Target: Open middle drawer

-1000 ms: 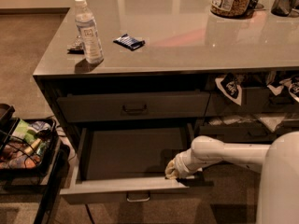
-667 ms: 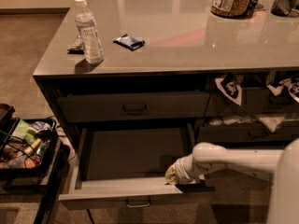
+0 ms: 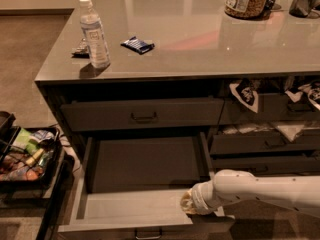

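Note:
The middle drawer (image 3: pixel 140 204) stands pulled far out below the shut top drawer (image 3: pixel 142 114). Its light-grey inside is bare and its small pull handle (image 3: pixel 148 233) shows at the bottom edge of the view. My gripper (image 3: pixel 187 204) is at the right end of the drawer's front rim, on the inner side, with the white arm (image 3: pixel 265 189) reaching in from the right. The fingers are visible at the end of the wrist, at the rim.
A water bottle (image 3: pixel 94 33), a blue packet (image 3: pixel 137 44) and a jar (image 3: pixel 246 0) stand on the grey countertop (image 3: pixel 200 39). More drawers (image 3: pixel 265 144) are on the right. A black cart with snacks (image 3: pixel 25 156) stands at the left.
The middle drawer has slid further out toward the camera, and my gripper has moved with its front rim.

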Robot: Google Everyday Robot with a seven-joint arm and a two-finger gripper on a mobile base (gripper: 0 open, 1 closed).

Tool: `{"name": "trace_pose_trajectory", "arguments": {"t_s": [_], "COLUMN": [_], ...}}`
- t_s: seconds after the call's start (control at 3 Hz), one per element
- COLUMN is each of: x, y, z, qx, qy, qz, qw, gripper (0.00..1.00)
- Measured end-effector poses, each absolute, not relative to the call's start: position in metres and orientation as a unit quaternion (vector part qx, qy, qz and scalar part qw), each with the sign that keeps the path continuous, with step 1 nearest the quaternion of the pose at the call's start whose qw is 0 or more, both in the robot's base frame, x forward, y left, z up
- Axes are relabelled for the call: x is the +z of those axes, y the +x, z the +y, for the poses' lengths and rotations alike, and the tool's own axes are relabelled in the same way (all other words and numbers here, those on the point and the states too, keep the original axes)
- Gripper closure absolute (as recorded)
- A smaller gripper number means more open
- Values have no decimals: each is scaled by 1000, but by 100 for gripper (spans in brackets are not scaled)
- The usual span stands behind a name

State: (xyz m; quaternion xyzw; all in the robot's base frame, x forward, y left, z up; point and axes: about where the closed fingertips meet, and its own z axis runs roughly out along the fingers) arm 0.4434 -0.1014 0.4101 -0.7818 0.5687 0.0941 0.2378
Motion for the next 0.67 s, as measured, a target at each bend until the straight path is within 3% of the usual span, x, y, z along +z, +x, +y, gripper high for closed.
{"name": "trace_pose_trajectory", "arguments": {"t_s": [0.67], "x": [404], "y": [411], "z": [-112], "qx": [133], "qy": [-807], "qz": [543], "qw": [189], "gripper": [100]}}
